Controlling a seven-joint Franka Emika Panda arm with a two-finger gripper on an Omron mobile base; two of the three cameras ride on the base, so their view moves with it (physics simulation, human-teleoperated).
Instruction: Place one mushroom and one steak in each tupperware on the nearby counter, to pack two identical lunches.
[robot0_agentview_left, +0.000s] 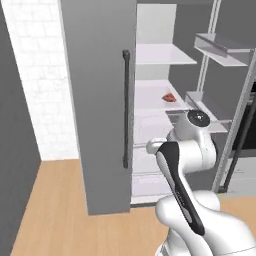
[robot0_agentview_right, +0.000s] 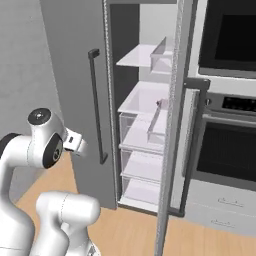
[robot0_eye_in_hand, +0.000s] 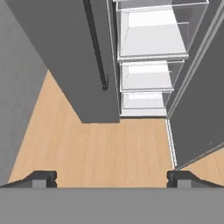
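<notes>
Open grey fridge (robot0_agentview_left: 100, 100) with white shelves, light wood floor (robot0_eye_in_hand: 109, 148), white brick wall (robot0_agentview_left: 42, 75), built-in ovens (robot0_agentview_right: 227, 130)

White fridge shelf (robot0_agentview_left: 150, 97), red steak (robot0_agentview_left: 169, 97) lying on it

You are looking at a scene in which nothing readable is showing: no text, label, brand, number or sign is standing on any surface in the three views.
</notes>
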